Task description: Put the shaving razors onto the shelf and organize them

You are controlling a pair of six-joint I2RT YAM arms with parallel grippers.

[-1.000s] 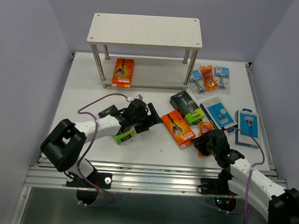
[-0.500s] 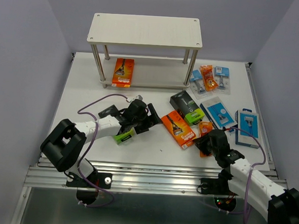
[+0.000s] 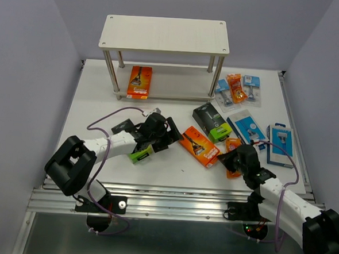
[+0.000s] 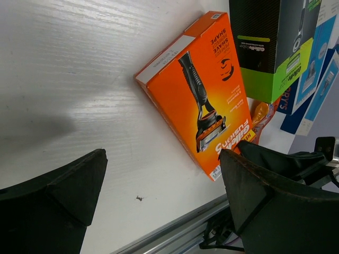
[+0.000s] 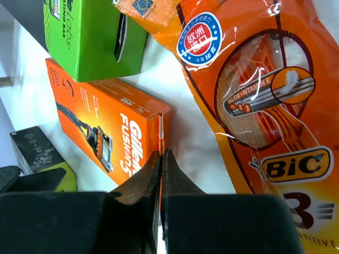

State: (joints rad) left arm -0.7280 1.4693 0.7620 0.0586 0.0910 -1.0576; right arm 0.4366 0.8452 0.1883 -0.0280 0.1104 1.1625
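An orange razor box [image 3: 199, 145] lies flat on the table between my two grippers. My right gripper [image 3: 221, 159] is shut, and its tips [image 5: 161, 153] press against the box's near end [image 5: 106, 132]. My left gripper [image 3: 173, 136] stands wide open at the box's other side, low over bare table [image 4: 161, 159], holding nothing; the box [image 4: 204, 95] lies just beyond its fingers. The shelf [image 3: 163, 34] stands at the back, with one orange razor box [image 3: 140, 82] on its lower board. A black-and-green box [image 3: 140, 154] lies beside my left forearm.
Another black-and-green box [image 3: 212, 121] lies just behind the orange one. An orange BIC bag [image 5: 265, 106] lies right of my right gripper. Blue packs [image 3: 247, 129] [image 3: 280, 144] and small blister cards [image 3: 238, 88] fill the right side. The table's front rail [image 4: 175, 233] is close.
My right gripper has closed and moved slightly against the orange box, which has slid and turned a little to the left. The left arm has barely moved.
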